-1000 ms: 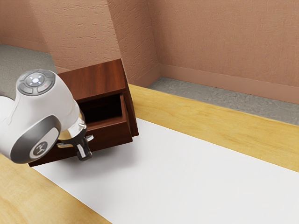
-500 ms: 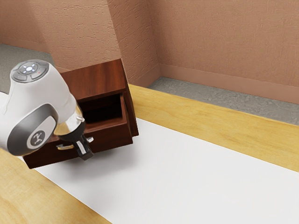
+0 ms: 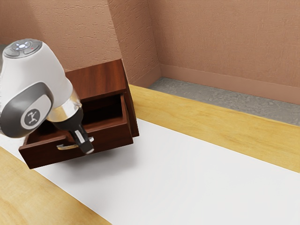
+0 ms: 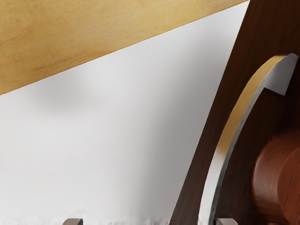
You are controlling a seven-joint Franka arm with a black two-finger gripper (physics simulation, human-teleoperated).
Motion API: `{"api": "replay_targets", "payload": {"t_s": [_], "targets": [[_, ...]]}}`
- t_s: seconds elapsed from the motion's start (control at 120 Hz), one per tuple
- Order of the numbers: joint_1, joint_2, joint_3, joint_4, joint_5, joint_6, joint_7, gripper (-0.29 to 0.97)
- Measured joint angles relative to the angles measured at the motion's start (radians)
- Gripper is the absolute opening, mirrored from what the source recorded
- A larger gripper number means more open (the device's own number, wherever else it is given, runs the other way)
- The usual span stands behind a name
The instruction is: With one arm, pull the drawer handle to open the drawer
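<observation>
A dark wooden cabinet (image 3: 98, 79) stands at the exterior view's left on a white mat. Its drawer (image 3: 108, 136) is pulled partly out, and the hollow behind it shows dark. A curved metal handle (image 3: 65, 146) sits on the drawer front. My gripper (image 3: 86, 146) hangs at that handle, right in front of the drawer. In the wrist view the handle (image 4: 234, 126) arcs across the drawer front (image 4: 262, 37). My two fingertips (image 4: 225, 221) stand wide apart, the handle just inside one of them. The gripper is open.
The white mat (image 3: 187, 178) lies on a light wooden table (image 3: 211, 122). Brown walls meet in a corner behind the cabinet, with grey floor beyond the table. A blurred round brown part (image 4: 279, 173) shows close to my hand.
The drawer has slid further out toward the exterior view's lower left. My arm has drawn back to the left with the gripper staying at the handle.
</observation>
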Motion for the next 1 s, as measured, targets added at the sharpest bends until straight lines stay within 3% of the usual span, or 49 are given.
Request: {"api": "replay_targets", "payload": {"t_s": [0.267,0.433,0.533,0.617,0.683,0.742,1.0], "targets": [[-0.034,0.138,0.0,0.221,-0.029,-0.043,0.004,0.56],[-0.105,0.282,-0.001,0.612,-0.028,-0.193,0.008,0.61],[-0.138,0.31,-0.008,0.79,-0.025,-0.306,0.085,0.63],[-0.147,0.31,0.014,0.83,-0.002,-0.38,0.223,0.63],[-0.259,0.322,0.115,0.861,0.028,-0.433,0.383,0.64],[-0.299,0.327,0.16,0.864,0.042,-0.466,0.562,0.64],[-0.322,0.371,0.284,0.735,0.043,-0.511,1.348,0.65]]}}
